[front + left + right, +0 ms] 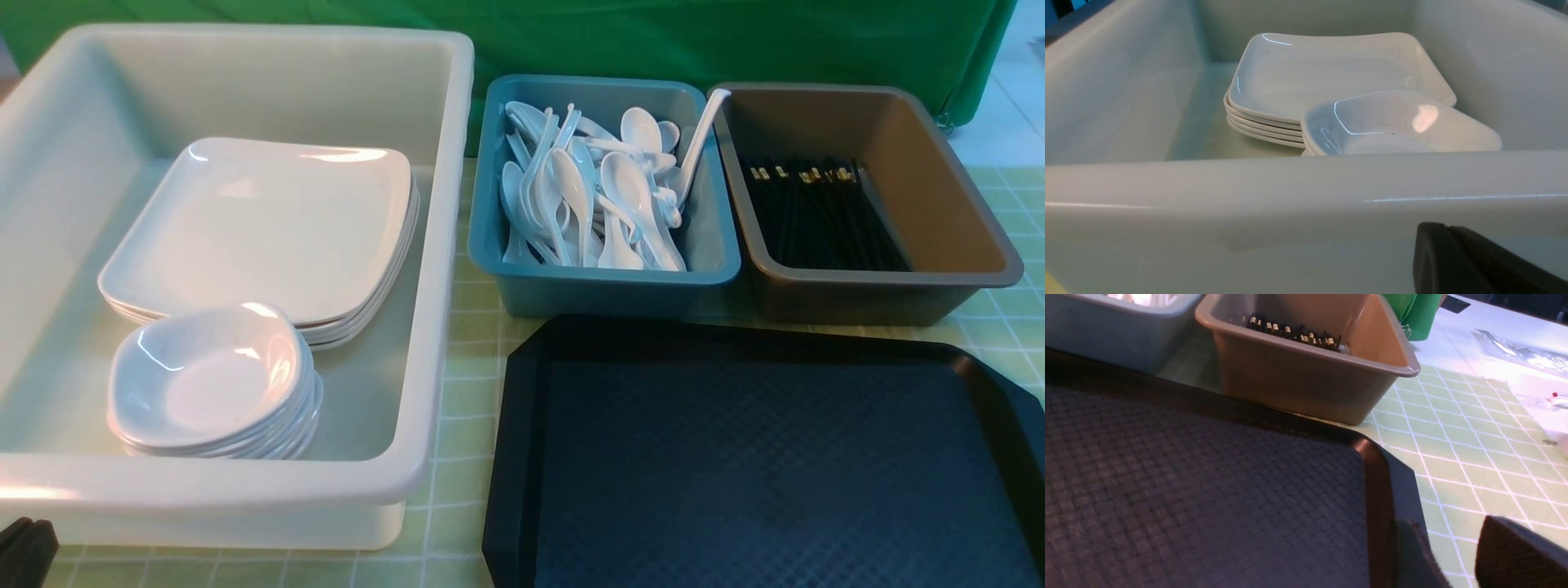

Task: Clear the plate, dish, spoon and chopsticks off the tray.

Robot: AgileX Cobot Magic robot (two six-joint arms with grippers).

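A green checked tablecloth (465, 343) carries the white tub (433, 245), teal tub (604, 290), brown tub (865, 298) and black tray (522, 425).

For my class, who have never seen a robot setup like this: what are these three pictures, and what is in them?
A two-armed robot took them. One camera looks forward between the arms; one sits on each wrist. The black diamond-textured plastic tray is empty. A big white plastic tub holds stacked white square plates and small white dishes. A teal tub holds white soup spoons, a brown-grey tub black chopsticks. The left tool is shut, holding nothing; the right tool seems open and empty.
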